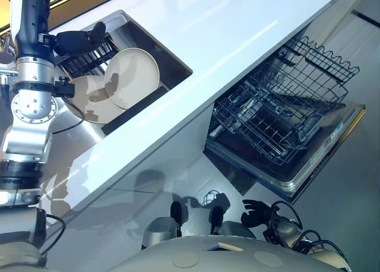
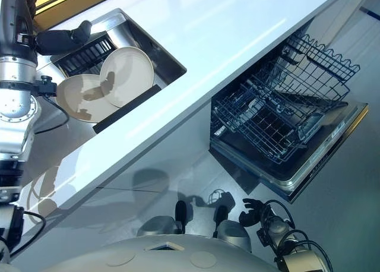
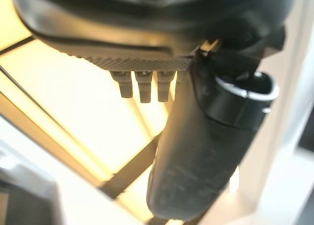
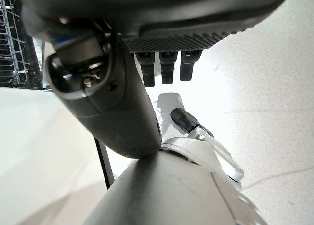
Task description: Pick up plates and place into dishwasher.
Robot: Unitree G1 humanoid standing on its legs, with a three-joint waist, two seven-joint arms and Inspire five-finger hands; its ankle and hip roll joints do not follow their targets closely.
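Far left, inside sink (image 1: pixel 172 61): two cream plates (image 1: pixel 132 77), overlapping, one leaning against other. Left hand (image 1: pixel 77 41) hovers above sink's far end, fingers relaxed, holding nothing. Right hand (image 1: pixel 256 212) low beside body, fingers loosely curled, empty. Dishwasher rack (image 1: pixel 279 114) pulled out at right under worktop (image 1: pixel 237 28). Plates likely stiff, breakable, slippery; pinch raised rim.
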